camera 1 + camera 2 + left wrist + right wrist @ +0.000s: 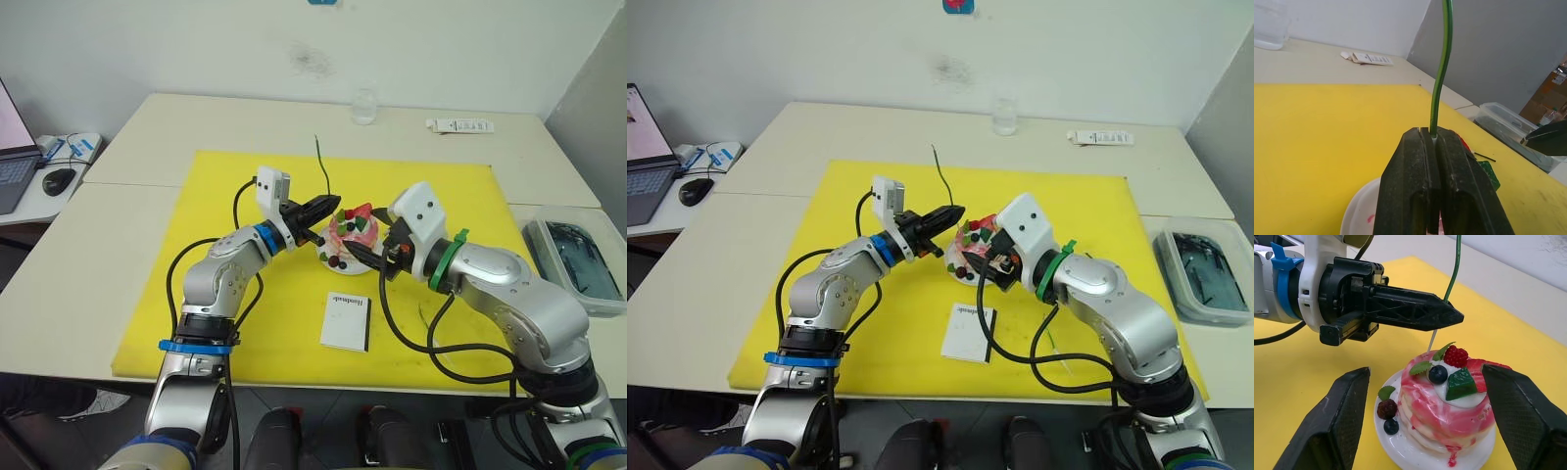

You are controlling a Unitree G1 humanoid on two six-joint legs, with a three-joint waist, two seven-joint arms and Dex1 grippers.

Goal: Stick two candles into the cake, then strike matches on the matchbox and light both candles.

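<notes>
Here the left gripper [1449,313], fingers clamped shut, pinches a candle [322,168] upright over the cake [1447,401] (pale tip just above the topping). The right gripper [1425,416] spreads wide, flanking the cake. Matchbox [346,320] lies nearby.

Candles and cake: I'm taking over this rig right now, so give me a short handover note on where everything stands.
Left gripper: fingers shut on a candle, its pale tip just above the cake, not yet in.
Right gripper: fingers open, one on each side of the cake, not touching.
Matchbox lies on the yellow mat in front of the cake.
A match lies on the mat past the cake.
Done: first candle picked up.
Left: stick in both candles, strike matches, light both.
</notes>
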